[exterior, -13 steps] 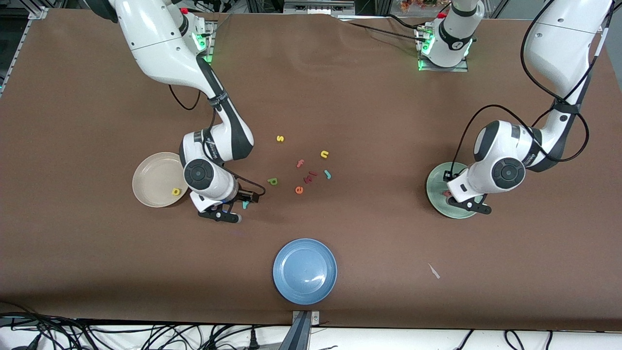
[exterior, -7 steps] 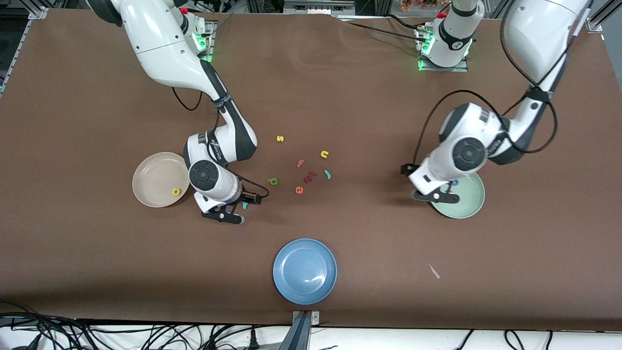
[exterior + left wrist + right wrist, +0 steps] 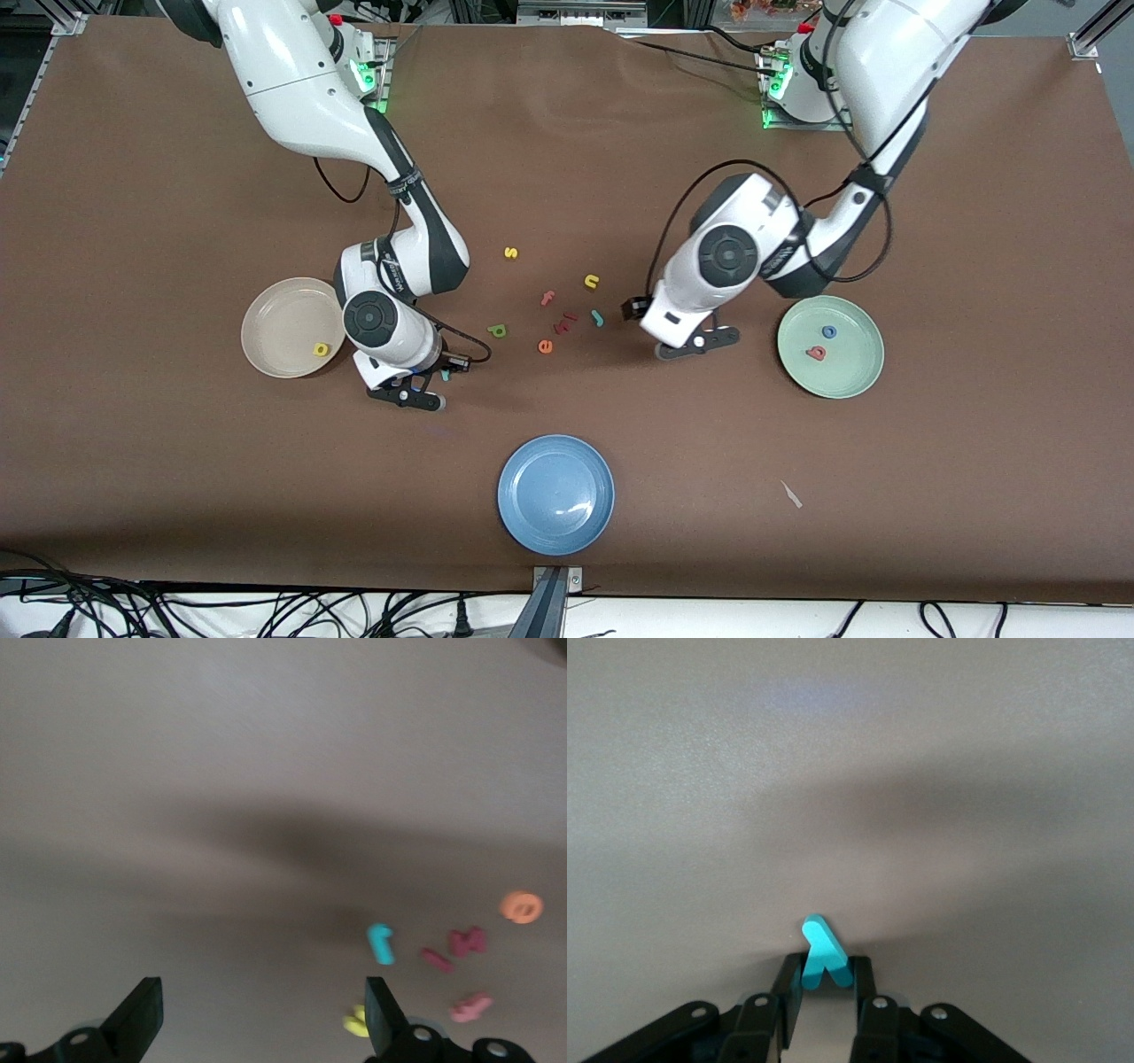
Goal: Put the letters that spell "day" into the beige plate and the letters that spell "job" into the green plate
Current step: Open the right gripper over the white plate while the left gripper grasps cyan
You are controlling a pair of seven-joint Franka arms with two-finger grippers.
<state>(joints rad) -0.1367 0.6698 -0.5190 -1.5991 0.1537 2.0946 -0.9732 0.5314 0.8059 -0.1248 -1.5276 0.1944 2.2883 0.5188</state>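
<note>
Right gripper (image 3: 825, 988) clamps the teal "y" (image 3: 823, 952) on the table (image 3: 177, 487) beside the beige plate (image 3: 275, 315). Left gripper (image 3: 700, 341), jaws apart, hovers between the teal "j" (image 3: 597, 317) and the green plate (image 3: 850, 377).

A robotics laboratory is indicated, not a home or a shop. Two white, black-jointed industrial arms (image 3: 390, 266) (image 3: 797, 221) are bolted onto metal base plates lit by green status lamps (image 3: 368, 80) at one edge of a wide table covered with plain brown matting (image 3: 133, 487). Bundles of black cables (image 3: 221, 611) are seen strewn along a white floor strip by the table's camera-side edge, and aluminium framing profiles (image 3: 44, 9) are visible at the corners. Small coloured foam letters (image 3: 567, 301) and plain round plastic plates (image 3: 555, 494) are laid out as test props, as is usual for a manipulation experiment.
</note>
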